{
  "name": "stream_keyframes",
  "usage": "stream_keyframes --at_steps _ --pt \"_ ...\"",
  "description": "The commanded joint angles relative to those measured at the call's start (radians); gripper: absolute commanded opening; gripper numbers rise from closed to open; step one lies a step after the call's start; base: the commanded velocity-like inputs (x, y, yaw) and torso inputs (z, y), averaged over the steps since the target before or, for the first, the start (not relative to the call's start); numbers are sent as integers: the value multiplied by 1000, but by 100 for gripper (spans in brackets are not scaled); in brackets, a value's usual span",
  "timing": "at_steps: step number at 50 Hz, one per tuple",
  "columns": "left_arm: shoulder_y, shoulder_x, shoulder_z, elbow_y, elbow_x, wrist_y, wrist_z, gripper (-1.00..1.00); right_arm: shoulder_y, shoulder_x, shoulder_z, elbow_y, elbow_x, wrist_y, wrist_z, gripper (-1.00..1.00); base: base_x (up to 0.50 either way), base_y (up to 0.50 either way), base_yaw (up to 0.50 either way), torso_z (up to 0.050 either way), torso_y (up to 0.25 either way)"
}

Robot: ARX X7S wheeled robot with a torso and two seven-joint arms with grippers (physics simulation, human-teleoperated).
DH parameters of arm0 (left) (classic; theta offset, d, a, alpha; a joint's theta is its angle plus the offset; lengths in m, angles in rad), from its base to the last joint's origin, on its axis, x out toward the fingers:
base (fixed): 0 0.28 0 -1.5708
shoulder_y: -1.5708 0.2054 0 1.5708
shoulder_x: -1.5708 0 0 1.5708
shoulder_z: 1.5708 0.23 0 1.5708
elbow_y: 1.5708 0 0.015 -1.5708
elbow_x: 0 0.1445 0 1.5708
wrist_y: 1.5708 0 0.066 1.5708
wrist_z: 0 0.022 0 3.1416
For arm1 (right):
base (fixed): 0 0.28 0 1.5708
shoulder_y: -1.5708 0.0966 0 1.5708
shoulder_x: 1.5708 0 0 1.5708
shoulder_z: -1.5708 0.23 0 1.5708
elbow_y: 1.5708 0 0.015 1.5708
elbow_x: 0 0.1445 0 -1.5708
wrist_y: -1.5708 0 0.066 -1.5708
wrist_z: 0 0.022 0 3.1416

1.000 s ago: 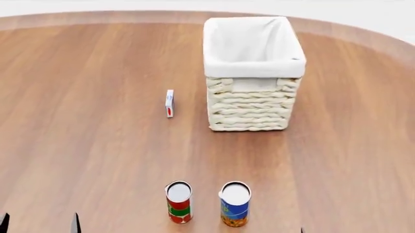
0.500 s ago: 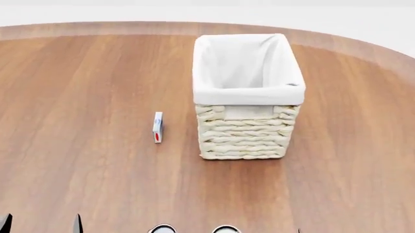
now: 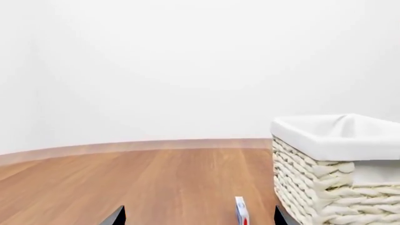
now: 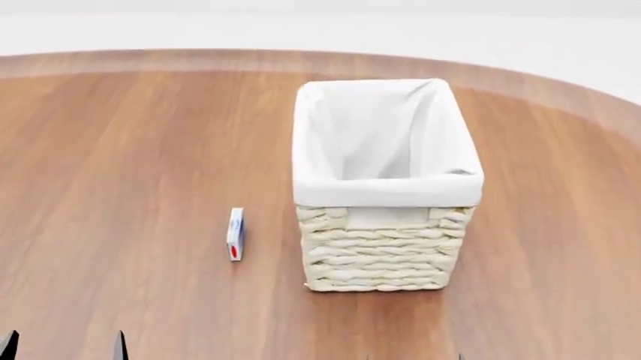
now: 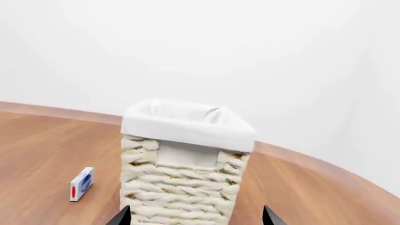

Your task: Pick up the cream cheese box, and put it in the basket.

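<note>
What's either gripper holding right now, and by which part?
Nothing. The cream cheese box stands untouched on the table, beside the basket. The left gripper and right gripper show only spread fingertips with nothing between them.

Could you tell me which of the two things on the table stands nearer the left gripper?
The cream cheese box, the thin white carton standing on edge left of the basket; the left gripper's fingertips show at the head view's lower left.

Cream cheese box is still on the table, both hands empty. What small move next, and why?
Probably reach the left hand forward toward the cream cheese box: it stands on edge, untouched, left of the basket, on that hand's side, and the fingertips look spread apart.
</note>
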Motion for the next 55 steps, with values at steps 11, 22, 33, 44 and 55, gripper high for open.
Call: stream_keyframes --at_steps 11,22,33,44,55 --pt "0 -11 13 0 -4 2 -14 100 4 12 -12 -1 15 3 12 100 266 0 0 0 0" --pt "-3 -16 19 -2 -8 3 -19 100 7 17 -19 1 18 2 18 100 267 0 0 0 1" --pt "-4 -21 25 -4 -8 5 -26 100 15 22 -27 8 24 7 22 100 266 0 0 0 0" --pt "-4 -27 29 -1 -12 4 -32 100 16 25 -29 9 62 1 12 100 158 -135 0 0 0" --pt "-4 -31 34 1 -14 4 -39 100 19 29 -36 10 70 10 16 100 22 -39 0 0 0"
